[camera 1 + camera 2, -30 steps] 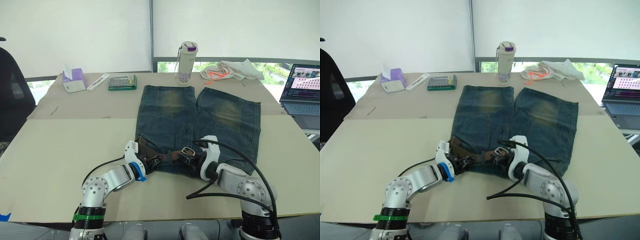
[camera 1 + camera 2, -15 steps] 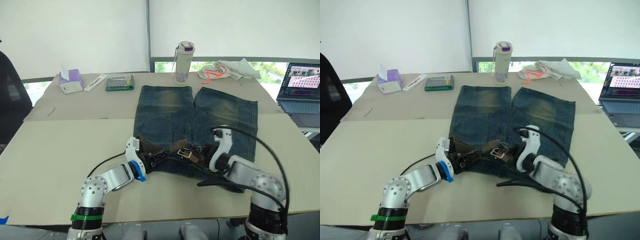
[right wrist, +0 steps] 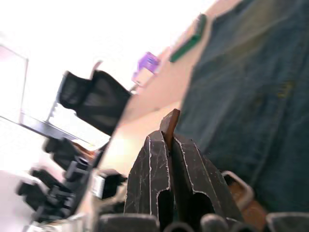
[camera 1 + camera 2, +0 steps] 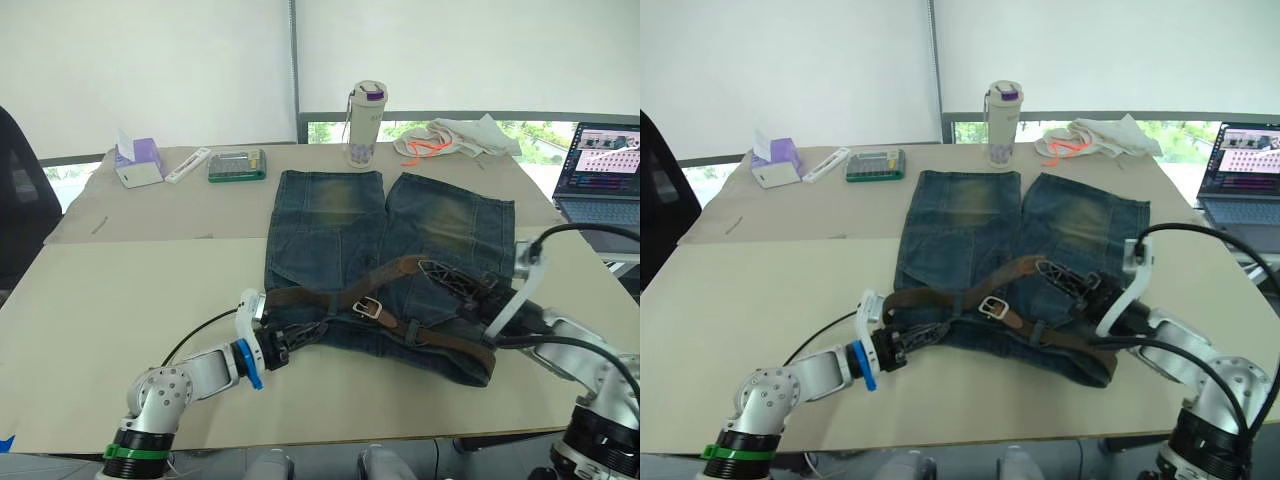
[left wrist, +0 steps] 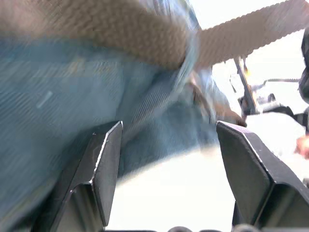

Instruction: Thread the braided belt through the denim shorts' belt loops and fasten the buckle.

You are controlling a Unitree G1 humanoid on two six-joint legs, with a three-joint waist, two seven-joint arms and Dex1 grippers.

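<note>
Lying across the waistband of the dark blue denim shorts (image 4: 385, 255) near the table's (image 4: 120, 290) front edge, the long brown braided belt (image 4: 330, 294) has its silver rectangular buckle (image 4: 369, 307) at mid-waist. R gripper (image 4: 432, 271) is clenched on the belt's tip. L gripper (image 4: 300, 331), fingers spread apart, sits at the waistband's left end.

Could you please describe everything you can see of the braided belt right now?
The braided belt is a long, dark brown woven strap lying along the waistband of the denim shorts. Its silver rectangular buckle rests near the middle of the waistband. From there the strap arcs up to the right hand, which is shut on its tip. The open left hand sits at the waistband's left end.
</note>
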